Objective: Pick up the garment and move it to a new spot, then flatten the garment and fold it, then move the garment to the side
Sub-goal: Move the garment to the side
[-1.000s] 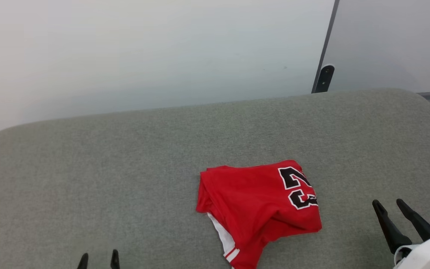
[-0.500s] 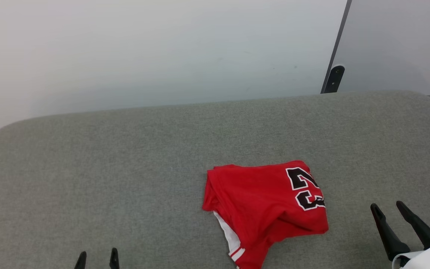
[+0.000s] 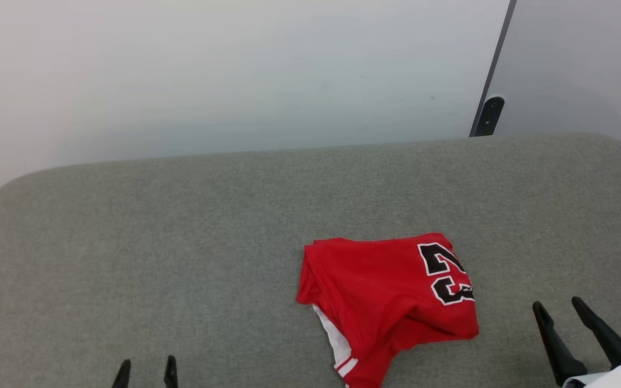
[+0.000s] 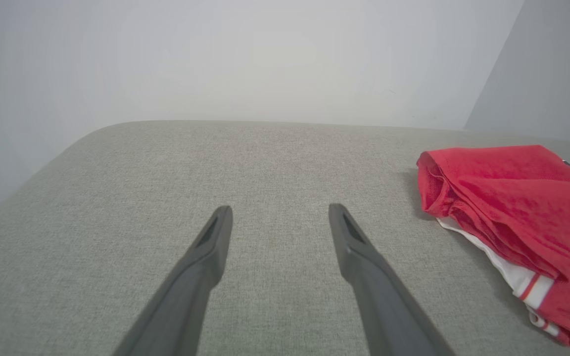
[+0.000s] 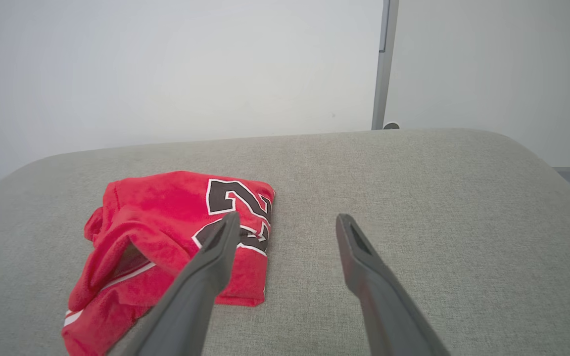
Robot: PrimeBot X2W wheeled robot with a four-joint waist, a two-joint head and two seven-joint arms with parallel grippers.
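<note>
The garment (image 3: 386,291) lies on the cushion (image 3: 181,242), between left gripper (image 3: 146,371) and right gripper (image 3: 557,303).

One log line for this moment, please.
red jersey: roughly folded on grey upholstered surface, untouched | left gripper: open, empty | right gripper: open, empty

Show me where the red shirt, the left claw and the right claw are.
red shirt (image 3: 380,285), head view, on the plain red cloth near its middle.
left claw (image 4: 280,207), left wrist view, midway between its two fingertips.
right claw (image 5: 288,215), right wrist view, midway between its two fingertips.
</note>
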